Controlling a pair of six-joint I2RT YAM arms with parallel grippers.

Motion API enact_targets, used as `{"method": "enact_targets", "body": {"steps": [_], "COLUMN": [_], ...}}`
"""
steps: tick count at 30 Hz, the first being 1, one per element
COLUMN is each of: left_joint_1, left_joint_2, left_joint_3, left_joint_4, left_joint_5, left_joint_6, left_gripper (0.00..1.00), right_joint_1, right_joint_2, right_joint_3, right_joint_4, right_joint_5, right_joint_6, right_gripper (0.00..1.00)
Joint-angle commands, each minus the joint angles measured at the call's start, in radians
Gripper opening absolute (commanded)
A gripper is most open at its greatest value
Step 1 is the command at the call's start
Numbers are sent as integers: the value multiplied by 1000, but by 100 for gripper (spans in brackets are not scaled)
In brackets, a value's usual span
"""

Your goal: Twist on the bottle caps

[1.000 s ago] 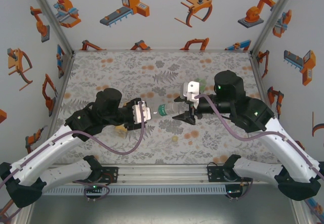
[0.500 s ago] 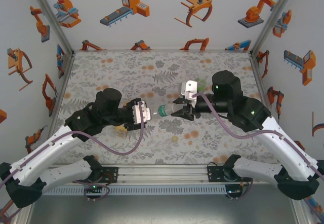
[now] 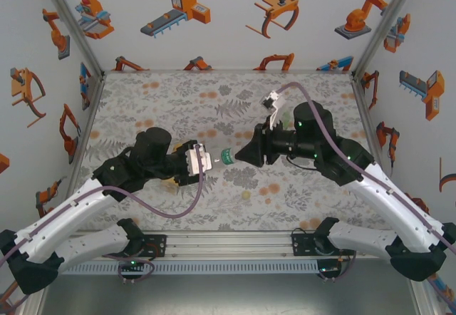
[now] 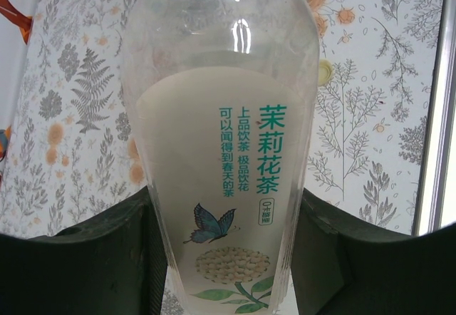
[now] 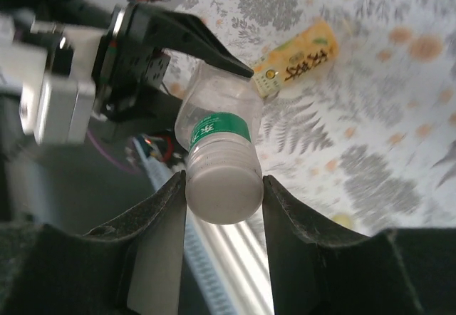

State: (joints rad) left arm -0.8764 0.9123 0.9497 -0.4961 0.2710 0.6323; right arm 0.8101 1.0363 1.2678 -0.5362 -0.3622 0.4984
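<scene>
My left gripper (image 3: 204, 162) is shut on the clear bottle (image 4: 221, 151) with the white-green label, holding it level above the table with its neck toward the right arm. In the left wrist view the dark fingers (image 4: 107, 258) press both sides of the label. The white cap (image 5: 222, 190) sits on the bottle's neck above its green band (image 3: 225, 158). My right gripper (image 5: 223, 181) is shut on this cap, one finger on each side. The yellow-orange juice bottle (image 5: 299, 58) lies on the mat under the left arm. A pale yellow cap (image 3: 246, 195) lies on the mat in front.
A short green bottle (image 3: 285, 120) stands behind the right wrist, mostly hidden by it. The floral mat (image 3: 178, 101) has walls at the left, back and right. The metal rail (image 3: 228, 244) runs along the near edge.
The right jaws closed on the white cap, then the right wrist turned about the bottle's axis, swinging its camera mount and cable upward. The left arm held still.
</scene>
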Motion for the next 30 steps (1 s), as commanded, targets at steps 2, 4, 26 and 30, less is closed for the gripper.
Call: {"method": "enact_targets", "body": {"steps": [2,4,26,30], "left_joint_1": [-6,-6,-6,-6], "left_joint_2": [-19,-17,-19,-21], "left_joint_3": [-17,-18,-3,-2], "left_joint_4": [133,139,131,131], "left_joint_5": [12,9,39,47], "left_joint_6": [-37,-42,-48,-48], "left_gripper": [0,0,0,0], "right_joint_1": [6,6,6,6], "right_joint_2": [19,16,-79,-99], "right_joint_3": [-15,-29,64,35], "right_joint_4": [-29,-53,52,132], "right_joint_5": [84,92,167,42], "right_joint_6": [599,751,117,-107], "right_gripper": [14,14,62,65]}}
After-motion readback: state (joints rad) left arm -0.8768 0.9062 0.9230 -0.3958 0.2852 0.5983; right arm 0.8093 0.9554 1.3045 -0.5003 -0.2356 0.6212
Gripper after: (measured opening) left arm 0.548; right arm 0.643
